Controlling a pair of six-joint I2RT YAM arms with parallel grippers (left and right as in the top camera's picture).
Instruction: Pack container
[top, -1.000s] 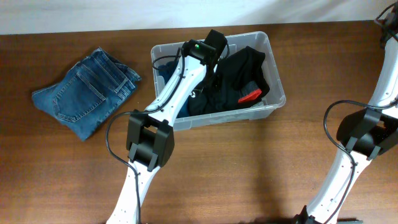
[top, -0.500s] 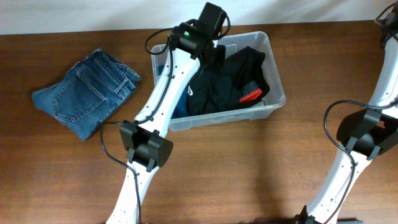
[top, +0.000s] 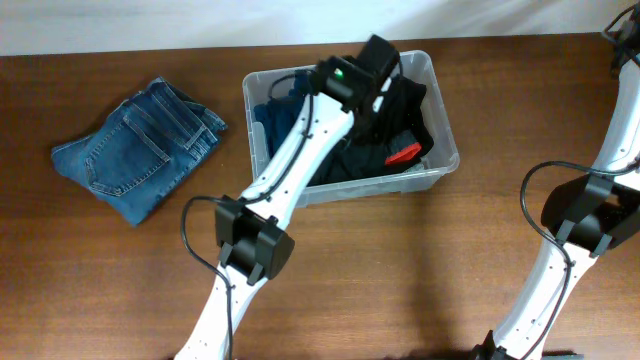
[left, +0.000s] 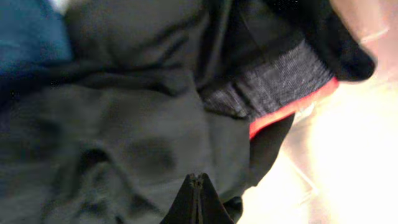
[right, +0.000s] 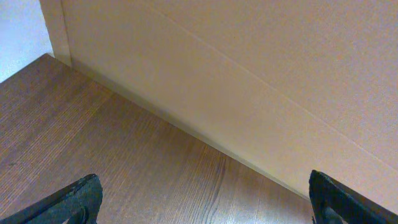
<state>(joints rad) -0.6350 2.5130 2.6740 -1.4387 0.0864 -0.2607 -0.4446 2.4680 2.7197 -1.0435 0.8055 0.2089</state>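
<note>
The left claw (left: 196, 186), tips pressed together on nothing, is swinging across the container (top: 380, 188), now hovering over the black clothing (left: 124, 143) beneath it, probably tamping it down.

No legible words, brands or numbers anywhere. Nothing to read on the container (top: 400, 184), on the black garments (top: 405, 110) inside it, or on the jeans (top: 140, 150) lying on the worktop (top: 400, 270). Only a plain green light (top: 338, 71) above the container, without lettering.
</note>
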